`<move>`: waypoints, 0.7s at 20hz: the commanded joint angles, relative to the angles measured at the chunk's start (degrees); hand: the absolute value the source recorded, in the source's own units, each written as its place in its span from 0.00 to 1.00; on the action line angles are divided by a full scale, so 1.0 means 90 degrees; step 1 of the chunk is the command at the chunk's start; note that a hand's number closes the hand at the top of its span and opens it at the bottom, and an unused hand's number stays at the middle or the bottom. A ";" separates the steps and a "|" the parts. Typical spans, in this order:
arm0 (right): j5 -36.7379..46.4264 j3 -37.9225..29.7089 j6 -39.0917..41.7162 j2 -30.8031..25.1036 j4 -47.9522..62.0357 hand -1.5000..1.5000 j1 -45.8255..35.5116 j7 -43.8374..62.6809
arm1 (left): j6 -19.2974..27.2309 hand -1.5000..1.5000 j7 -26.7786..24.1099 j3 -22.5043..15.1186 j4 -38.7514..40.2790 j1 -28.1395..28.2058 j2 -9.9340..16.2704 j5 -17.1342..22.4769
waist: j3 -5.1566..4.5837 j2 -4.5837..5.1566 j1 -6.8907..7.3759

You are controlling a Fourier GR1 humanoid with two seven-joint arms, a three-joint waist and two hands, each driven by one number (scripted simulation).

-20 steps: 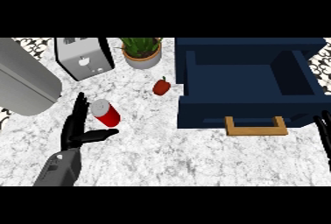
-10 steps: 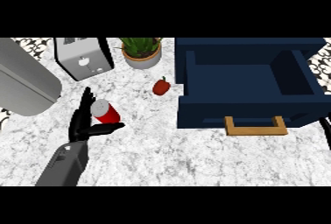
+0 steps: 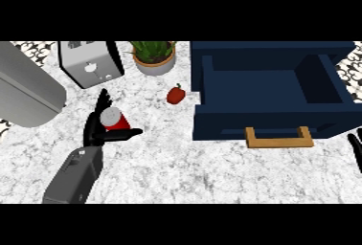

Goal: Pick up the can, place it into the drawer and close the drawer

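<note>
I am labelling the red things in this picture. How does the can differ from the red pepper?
The can is a cylinder with a grey top; the red pepper is rounded with a dark stem. The left robot hand is at the can, while the red pepper stands free, nearer the drawer. Both are red and on the counter.

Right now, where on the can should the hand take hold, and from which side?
Around its red side wall, from the left: the can stands upright, grey top up, and the left hand is already beside it there, thumb reaching under it.
</note>
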 commanded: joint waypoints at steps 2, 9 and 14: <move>0.0207 0.0185 -0.0179 0.0120 -0.0214 0.00 -0.0012 0.0090 | -0.0147 1.00 0.0017 -0.0234 -0.0381 0.0220 -0.0135 -0.0021 | 0.0004 -0.0015 0.0050; 0.0077 0.0050 -0.0116 0.0122 0.0432 0.00 -0.0106 -0.0433 | -0.0380 1.00 0.0078 -0.0071 -0.0126 -0.0296 -0.0355 0.0284 | 0.0004 -0.0003 0.0024; -0.0174 -0.0199 -0.0027 0.0000 -0.0008 0.00 -0.0050 0.0027 | -0.0421 1.00 0.0635 -0.0123 -0.0593 -0.0682 -0.0252 0.0395 | 0.0004 -0.0010 0.0028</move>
